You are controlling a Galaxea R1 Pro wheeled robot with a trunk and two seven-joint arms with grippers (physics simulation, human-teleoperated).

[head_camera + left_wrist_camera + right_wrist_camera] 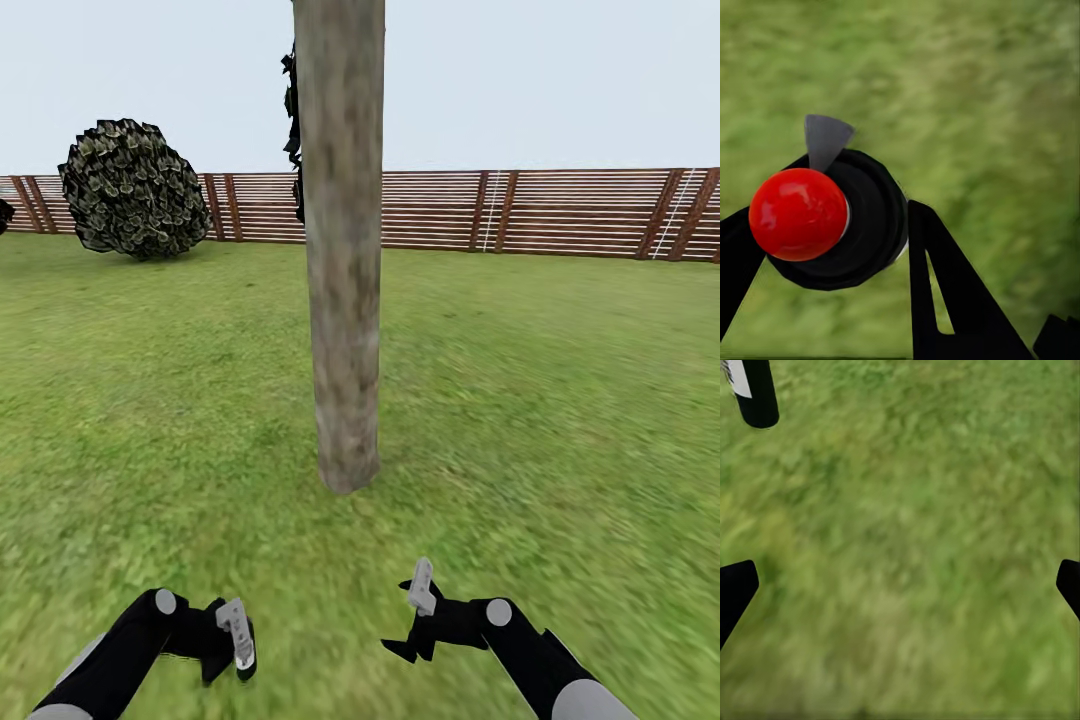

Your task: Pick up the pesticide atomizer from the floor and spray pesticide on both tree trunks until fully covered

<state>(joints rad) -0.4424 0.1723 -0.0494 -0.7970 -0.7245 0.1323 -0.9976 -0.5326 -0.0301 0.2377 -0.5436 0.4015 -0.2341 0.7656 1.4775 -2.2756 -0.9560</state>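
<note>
One tree trunk (342, 250), thick and mottled grey-tan, rises from the grass floor (560, 400) straight ahead of me, a short way beyond both arms. My left gripper (232, 650) hangs low at the left, shut on the pesticide atomizer (240, 632). The left wrist view shows the atomizer (832, 225) as a black round body with a red ball top and a grey tab, held between the dark fingers (945, 292). Its black, white-labelled body (754, 390) also shows in the right wrist view. My right gripper (412, 620) is open over bare grass, fingertips (735, 589) wide apart. No mist is visible.
A brown slatted fence (560, 212) runs across the back of the lawn. A round dark shrub (130, 190) stands at the far left by the fence. Dark foliage (292, 130) shows just behind the trunk. Open grass lies on both sides of the trunk.
</note>
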